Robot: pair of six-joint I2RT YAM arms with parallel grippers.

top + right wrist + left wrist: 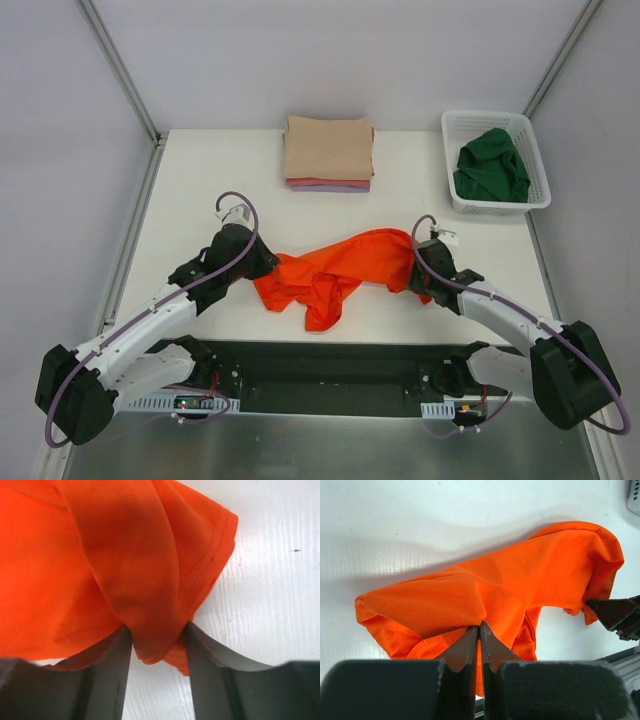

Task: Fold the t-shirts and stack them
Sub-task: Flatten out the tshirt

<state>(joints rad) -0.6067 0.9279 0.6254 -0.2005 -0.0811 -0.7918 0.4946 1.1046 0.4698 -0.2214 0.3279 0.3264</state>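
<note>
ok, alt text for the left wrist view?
The left gripper, jaws shut, pinches a crumpled orange shirt humped over a white table. The right gripper meets the shirt's far end at the right edge.

Bright orange t-shirt [335, 268], plain; dark green t-shirt [490, 165]; white mesh basket [480, 116]; beige t-shirt [328, 148], pink t-shirt [330, 183], lavender t-shirt [330, 189]; white worktop [220, 170].

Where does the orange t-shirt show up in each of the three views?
Top external: orange t-shirt mid-picture, stretched between left hand and right hand.
Left wrist: fills the middle, pinched by the left hand at the bottom.
Right wrist: fills the upper left, bunched between the jaws of the right hand.
Shared landmark: the right hand, closing on the shirt's end in every view.
</note>
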